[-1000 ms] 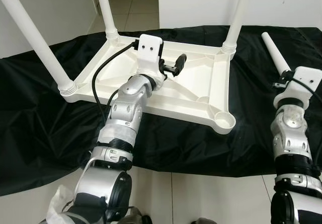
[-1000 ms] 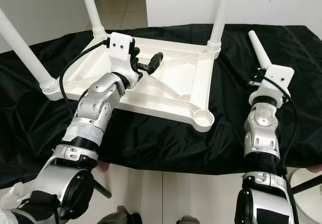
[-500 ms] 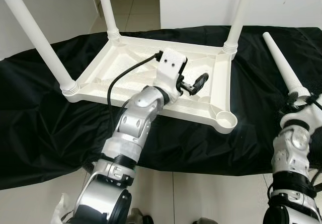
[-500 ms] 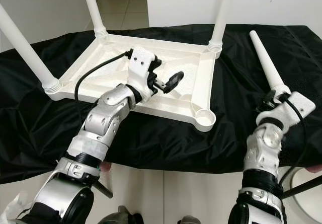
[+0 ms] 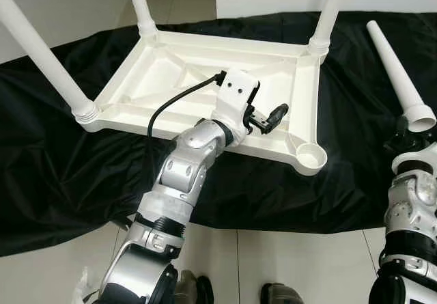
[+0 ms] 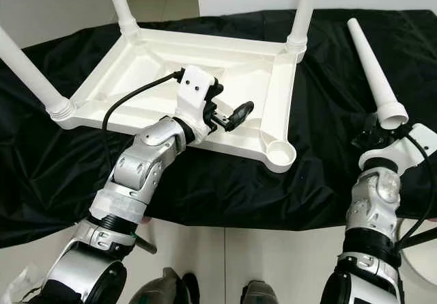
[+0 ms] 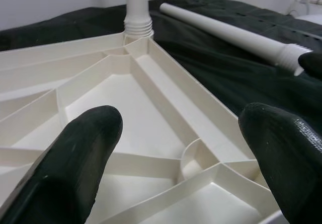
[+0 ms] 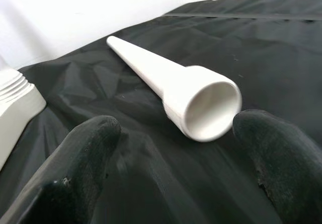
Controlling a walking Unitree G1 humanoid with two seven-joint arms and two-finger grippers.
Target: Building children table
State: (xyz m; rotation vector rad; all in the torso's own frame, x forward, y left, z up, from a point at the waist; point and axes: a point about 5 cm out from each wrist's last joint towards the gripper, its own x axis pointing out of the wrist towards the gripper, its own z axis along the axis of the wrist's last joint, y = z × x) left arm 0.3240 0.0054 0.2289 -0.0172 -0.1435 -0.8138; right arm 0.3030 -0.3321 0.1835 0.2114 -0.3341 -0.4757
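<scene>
Upturned white table top (image 5: 171, 78) lies on a black cloth (image 5: 54, 154), three legs already standing in their sockets: near-left leg (image 5: 41, 51), far-left leg (image 5: 140, 3), far-right leg (image 5: 328, 10). The near-right corner socket (image 5: 312, 157) is empty.

Left hand (image 5: 270, 116) hovers over the ribbed underside, fingers spread, grasping nothing. In the left wrist view both black fingers (image 7: 75, 158) stand wide apart with the ribs and the far-right corner beyond them. The empty socket sits just beside this hand, to its right and nearer the robot.

The loose leg (image 6: 372, 65) lies on the cloth well apart from the table top, to the right of it. Its wide hollow end (image 8: 211, 108) points at the right hand (image 8: 171, 148), narrow tip away. Right hand is released, fingers open on either side of that hollow end, not yet touching it.

Step in hand, as I judge it: pick up the fourth leg.

Notes for doing it well:
- Close a little behind the collar, not on the lip, so the mouth stays free to seat.
- Smooth tapered plastic may slip; square the fingers across the tube.
- Left hand would do best pressing down on the frame near the empty socket to stop it sliding on the cloth.
- Bring the leg upright over the socket before pushing.
</scene>
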